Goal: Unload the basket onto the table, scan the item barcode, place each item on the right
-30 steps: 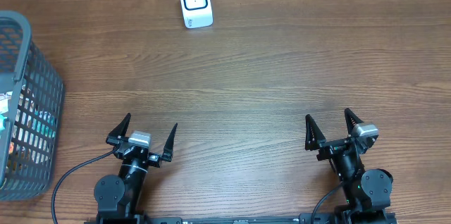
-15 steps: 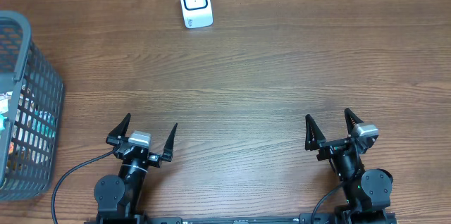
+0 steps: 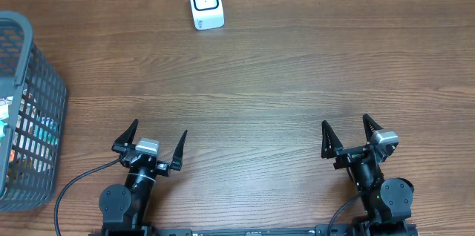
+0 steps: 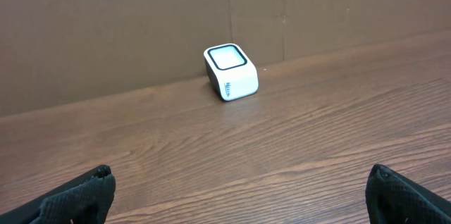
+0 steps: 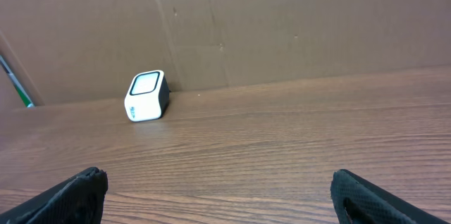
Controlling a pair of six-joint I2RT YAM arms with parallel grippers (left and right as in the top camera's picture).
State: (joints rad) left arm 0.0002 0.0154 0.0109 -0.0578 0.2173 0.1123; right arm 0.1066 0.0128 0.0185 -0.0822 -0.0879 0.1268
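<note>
1. Left tool (image 3: 159,127): fingers spread wide, nothing between them; parked at near edge of tabletop (image 3: 297,80), left of centre.
2. Right tool (image 3: 344,120): likewise spread wide and empty; near edge, right of centre, well apart from the left one.
3. Barcode scanner (image 3: 205,3): small white block with dark-framed window, standing at far edge of tabletop, just before the cardboard backing (image 4: 106,27); well apart from both tools.
4. Grey mesh basket (image 3: 41,95): at left edge of tabletop, partly out of frame; well apart from scanner.
5. Packaged items (image 3: 47,127): coloured, glimpsed through basket wall, lying inside; too hidden to tell apart or to show any barcode.
</note>
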